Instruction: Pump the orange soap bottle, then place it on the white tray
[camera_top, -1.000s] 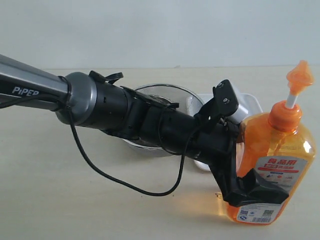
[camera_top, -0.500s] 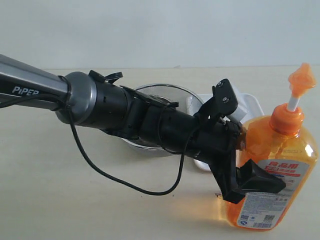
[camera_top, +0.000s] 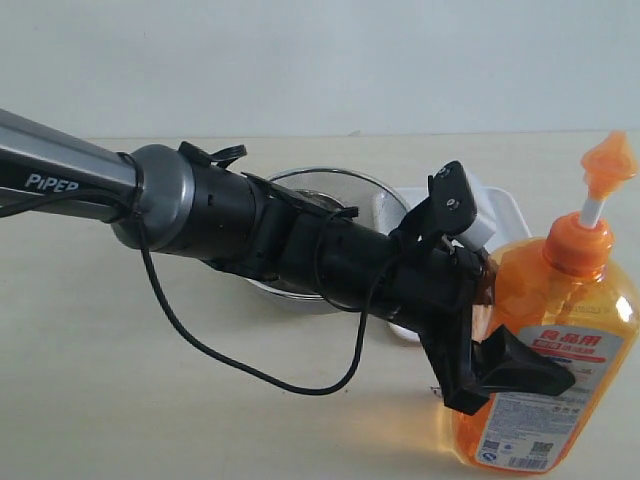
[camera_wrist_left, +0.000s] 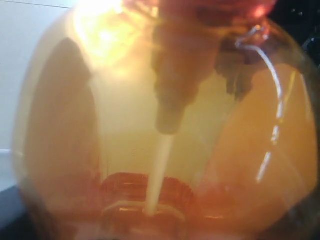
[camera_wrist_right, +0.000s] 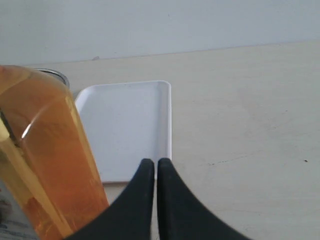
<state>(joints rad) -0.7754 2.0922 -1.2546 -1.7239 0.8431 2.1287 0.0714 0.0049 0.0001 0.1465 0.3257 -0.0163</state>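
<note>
The orange soap bottle (camera_top: 565, 330) stands upright at the right front of the table, pump head (camera_top: 608, 160) raised on its white stem. My left gripper (camera_top: 520, 372) reaches across from the left and is shut on the bottle's lower body; one black finger (camera_top: 515, 365) lies over the label. In the left wrist view the orange soap bottle (camera_wrist_left: 165, 125) fills the picture and hides the fingers. The white tray (camera_top: 505, 215) lies behind the bottle. My right gripper (camera_wrist_right: 156, 165) is shut and empty, beside the orange soap bottle (camera_wrist_right: 50, 165) and near the white tray (camera_wrist_right: 125, 125).
A round steel mesh strainer bowl (camera_top: 335, 185) sits behind the left arm, next to the tray's left side; its rim (camera_wrist_right: 52, 74) shows in the right wrist view. A black cable (camera_top: 250, 370) hangs from the left arm over the table.
The bottle, held by my left gripper, has shifted slightly right and lower in the exterior view. The arm has hardly moved.
</note>
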